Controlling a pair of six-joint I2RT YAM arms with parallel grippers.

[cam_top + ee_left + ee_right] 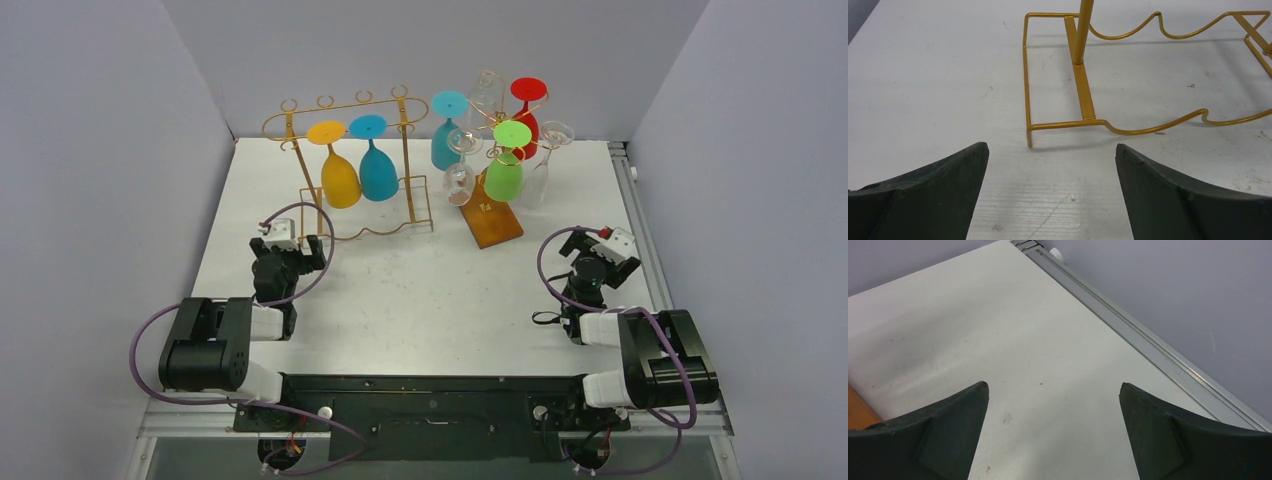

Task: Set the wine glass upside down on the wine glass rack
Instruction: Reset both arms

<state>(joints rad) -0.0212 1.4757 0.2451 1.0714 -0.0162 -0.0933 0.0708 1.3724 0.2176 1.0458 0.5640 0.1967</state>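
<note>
The left gripper (1052,150) gapes wide, empty, before the gold rack (1083,92) near the bench's far-left corner; a yellow glass (341,182) hangs inverted there. The right gripper (1054,387), by the right edge, gapes empty.

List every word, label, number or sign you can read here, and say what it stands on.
None can be read in any view.
Wooden base: a small pale mark near its far end, too small to read.
Gold wire rack, hanging glasses, table: no markings visible.
</note>
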